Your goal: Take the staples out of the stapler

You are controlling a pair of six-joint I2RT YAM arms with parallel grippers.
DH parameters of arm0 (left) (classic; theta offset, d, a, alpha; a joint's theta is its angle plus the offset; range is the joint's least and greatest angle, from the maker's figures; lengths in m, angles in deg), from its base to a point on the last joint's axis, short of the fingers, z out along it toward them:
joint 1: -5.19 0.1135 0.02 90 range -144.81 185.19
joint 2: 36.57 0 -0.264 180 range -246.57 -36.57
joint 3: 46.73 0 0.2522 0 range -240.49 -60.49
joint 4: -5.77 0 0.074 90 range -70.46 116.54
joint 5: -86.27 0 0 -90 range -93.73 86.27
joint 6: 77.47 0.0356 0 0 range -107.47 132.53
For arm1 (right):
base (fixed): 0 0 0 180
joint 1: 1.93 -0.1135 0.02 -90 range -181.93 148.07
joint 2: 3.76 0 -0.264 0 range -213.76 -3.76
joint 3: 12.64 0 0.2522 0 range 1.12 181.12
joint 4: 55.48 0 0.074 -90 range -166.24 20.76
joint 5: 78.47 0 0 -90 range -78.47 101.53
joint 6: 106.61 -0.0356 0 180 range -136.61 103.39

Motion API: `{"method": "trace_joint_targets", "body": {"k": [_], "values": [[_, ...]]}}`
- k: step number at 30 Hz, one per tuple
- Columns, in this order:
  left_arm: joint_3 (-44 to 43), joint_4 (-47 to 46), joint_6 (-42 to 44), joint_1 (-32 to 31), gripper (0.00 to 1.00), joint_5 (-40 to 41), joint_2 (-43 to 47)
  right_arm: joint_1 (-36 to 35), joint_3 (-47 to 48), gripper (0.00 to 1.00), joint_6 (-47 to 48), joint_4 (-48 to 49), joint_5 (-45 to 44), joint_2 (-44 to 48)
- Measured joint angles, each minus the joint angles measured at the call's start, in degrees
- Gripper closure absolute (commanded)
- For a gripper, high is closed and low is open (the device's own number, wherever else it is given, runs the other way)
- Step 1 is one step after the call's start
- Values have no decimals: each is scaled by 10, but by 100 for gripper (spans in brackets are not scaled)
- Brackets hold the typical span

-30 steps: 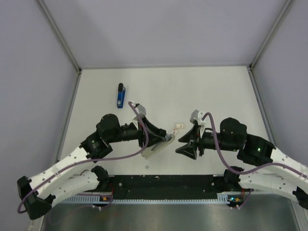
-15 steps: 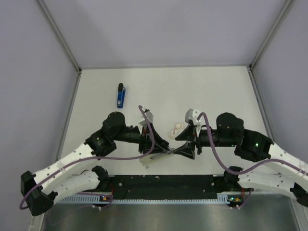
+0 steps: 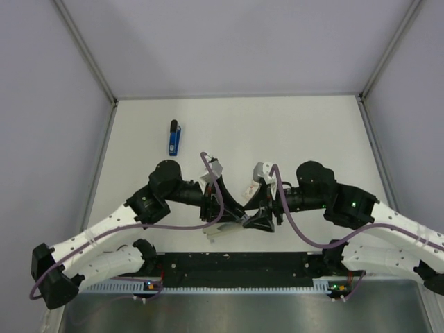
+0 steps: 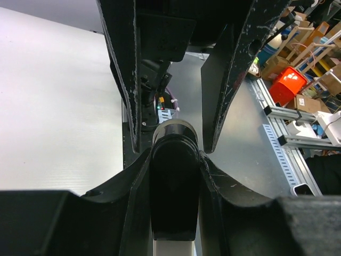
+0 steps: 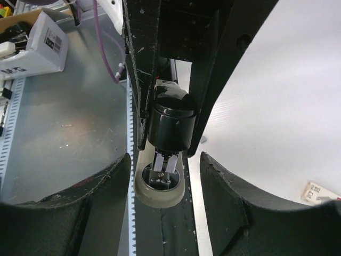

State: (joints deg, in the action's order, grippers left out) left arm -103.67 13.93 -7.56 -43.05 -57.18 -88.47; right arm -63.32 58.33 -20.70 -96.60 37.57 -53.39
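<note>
The stapler [image 3: 174,137], blue with a black end, lies flat on the table [image 3: 312,132] toward its far left corner, well apart from both arms and touched by neither. Near the middle of the near edge, the left tool [image 4: 175,156] is clamped on a pale piece [image 5: 160,194] by its rounded black end [image 5: 170,120]. Whether that piece belongs to the stapler I cannot tell. The right tool [image 5: 166,160] faces it nose to nose with jaws apart. It straddles the cream end, where small metal parts show, with a gap on each side. Small whitish blocks [image 3: 251,186] lie just beyond the tools. The step in hand looks like a two-handed grasp on the pale piece. To do it well, the left grip should hold firm without twisting. The right tool should centre itself so both fingers meet the cream sides together. It should close on the body rather than the metal parts, then pull straight along the piece's length, not sideways. From above the stapler looks closed, so its unloading seems not yet done.
</note>
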Motion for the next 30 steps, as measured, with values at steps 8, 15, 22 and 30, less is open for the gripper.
{"method": "trace_joint_targets", "body": {"k": [8,15,22,30], "values": [[0,-13,-16,0,100,-22,-11,0,-15,77,-5,21,19,-12],[0,-12,-28,1,100,-21,-7,3,-29,94,-28,39,16,-8],[19,-37,-59,0,100,6,15,5,-75,98,-56,109,23,12],[57,-68,-96,-2,100,45,38,9,-132,100,-91,190,30,23]]}}
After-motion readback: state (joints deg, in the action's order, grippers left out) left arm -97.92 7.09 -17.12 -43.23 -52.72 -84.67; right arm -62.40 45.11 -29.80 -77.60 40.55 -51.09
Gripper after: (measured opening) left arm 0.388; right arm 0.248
